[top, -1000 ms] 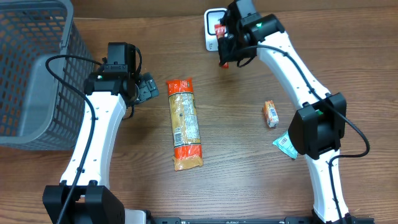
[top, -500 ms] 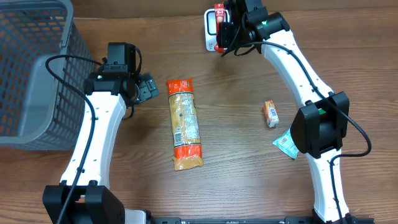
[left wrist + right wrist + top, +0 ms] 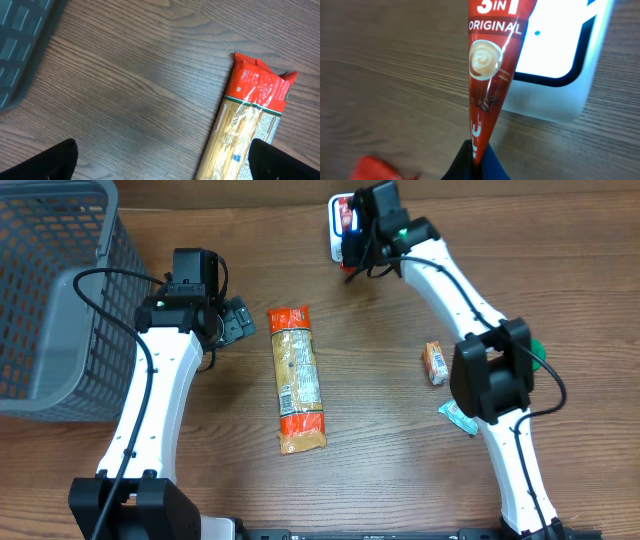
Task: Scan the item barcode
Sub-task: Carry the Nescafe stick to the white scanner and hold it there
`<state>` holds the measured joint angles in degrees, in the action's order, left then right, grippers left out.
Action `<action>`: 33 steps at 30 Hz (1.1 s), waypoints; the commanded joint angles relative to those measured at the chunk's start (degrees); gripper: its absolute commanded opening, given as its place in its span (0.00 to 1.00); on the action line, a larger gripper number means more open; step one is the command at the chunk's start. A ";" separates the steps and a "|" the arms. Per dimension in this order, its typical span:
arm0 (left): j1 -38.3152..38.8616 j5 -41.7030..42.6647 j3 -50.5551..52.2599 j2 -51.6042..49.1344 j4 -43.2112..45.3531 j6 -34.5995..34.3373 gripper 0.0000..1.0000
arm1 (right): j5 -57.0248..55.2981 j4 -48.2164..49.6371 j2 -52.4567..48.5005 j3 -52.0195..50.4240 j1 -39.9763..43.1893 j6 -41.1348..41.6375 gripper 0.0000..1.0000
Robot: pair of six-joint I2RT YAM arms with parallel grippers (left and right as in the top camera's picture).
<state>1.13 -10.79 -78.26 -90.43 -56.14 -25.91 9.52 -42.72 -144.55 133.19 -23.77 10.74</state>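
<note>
Sachet [image 3: 487, 75], red, coffee: pinched by its lower end in right tool [image 3: 475, 161], clenched on it, held before scanner [image 3: 555, 102] at 12 o'clock of worktop [image 3: 400, 480]. Idle: left tool [image 3: 240, 320], released, empty, at 9 o'clock beside pasta packet [image 3: 297, 380]. Risks: thin grip on limp foil may let it slip or fold; sachet appears front-on, so barcode, not seen here, may miss the window. Legible: "3 IN 1", "ORIGINAL", cup picture. Pasta print too small.
</note>
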 commanded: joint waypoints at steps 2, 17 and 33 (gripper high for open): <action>-0.02 -0.55 -0.11 -0.28 0.04 0.63 1.00 | -5.64 3.72 -1.27 1.46 -0.37 -2.29 0.03; -0.02 -0.55 -0.11 -0.28 0.04 0.63 1.00 | -5.64 8.02 -1.57 0.59 -0.37 -1.49 0.03; -0.02 -0.55 -0.11 -0.28 0.04 0.63 1.00 | -5.62 7.48 -2.49 -0.74 0.11 1.27 0.03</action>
<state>1.13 -10.79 -78.26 -90.43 -56.14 -25.91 4.23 -35.55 -146.69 132.94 -23.99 11.64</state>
